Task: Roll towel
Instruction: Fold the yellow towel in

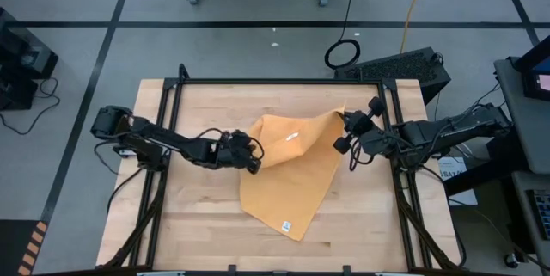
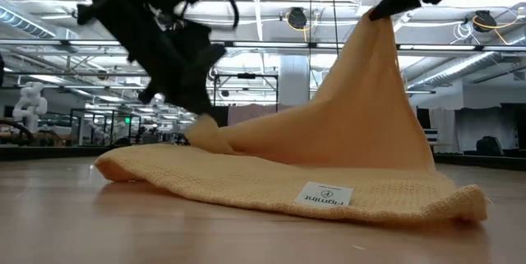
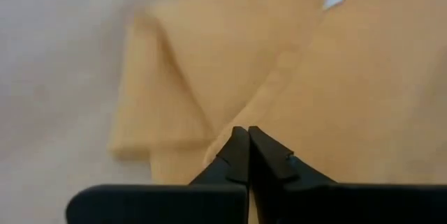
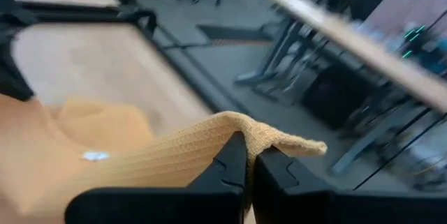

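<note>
Towel (image 2: 329,124) w/ white tag (image 2: 324,195), print too blurry.

Towel (image 2: 345,132): mustard-yellow, front part lying flat on the wooden counter (image 2: 123,223), one corner lifted high.
Tag (image 2: 323,195): white, on the towel's front edge.
Right gripper (image 2: 380,11): pinching the raised corner.
Left gripper (image 2: 195,120): low, closed at the towel's far folded edge.

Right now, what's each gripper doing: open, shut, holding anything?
Left gripper: shut on the towel's left edge, a little above the table.
Right gripper: shut on the towel's lifted right corner.
</note>
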Controlling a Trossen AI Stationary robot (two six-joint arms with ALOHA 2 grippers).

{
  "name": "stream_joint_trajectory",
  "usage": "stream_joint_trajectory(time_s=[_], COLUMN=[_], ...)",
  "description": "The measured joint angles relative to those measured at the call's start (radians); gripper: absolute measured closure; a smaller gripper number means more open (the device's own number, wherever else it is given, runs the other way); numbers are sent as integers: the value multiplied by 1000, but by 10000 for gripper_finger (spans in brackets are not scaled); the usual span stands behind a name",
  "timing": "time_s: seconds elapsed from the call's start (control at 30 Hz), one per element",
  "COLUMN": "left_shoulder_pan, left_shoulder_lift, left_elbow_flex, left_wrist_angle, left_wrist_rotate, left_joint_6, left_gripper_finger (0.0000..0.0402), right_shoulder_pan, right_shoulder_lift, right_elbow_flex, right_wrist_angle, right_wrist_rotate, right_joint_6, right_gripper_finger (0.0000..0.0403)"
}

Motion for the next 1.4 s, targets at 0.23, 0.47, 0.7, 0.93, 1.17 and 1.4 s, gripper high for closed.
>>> stream_joint_trajectory(time_s=[0.23,0.47,0.7,0.93,1.17,1.4], left_shoulder_pan=[4,89,196,156,141,135], left_shoulder_lift=[-231,-408,-504,-580,-613,-560], left_elbow_flex=[91,171,228,239,301,467], left_wrist_angle=[22,162,240,341,440,350], left_wrist_rotate=[-176,-162,121,475,557,662], left_joint_6=[469,829,1039,1018,1019,1017], left_gripper_finger=[400,401,401,401,401,401], right_shoulder_pan=[-38,-119,-153,-142,-142,-141], right_shoulder_lift=[-4,-5,-19,-48,-50,-33], right_elbow_flex=[62,173,298,342,418,494], right_wrist_angle=[168,273,273,304,528,552], right_wrist_rotate=[75,71,69,-90,-289,-410], right_joint_6=[-293,-542,-632,-633,-736,-708], right_gripper_finger=[403,403,403,403,403,403])
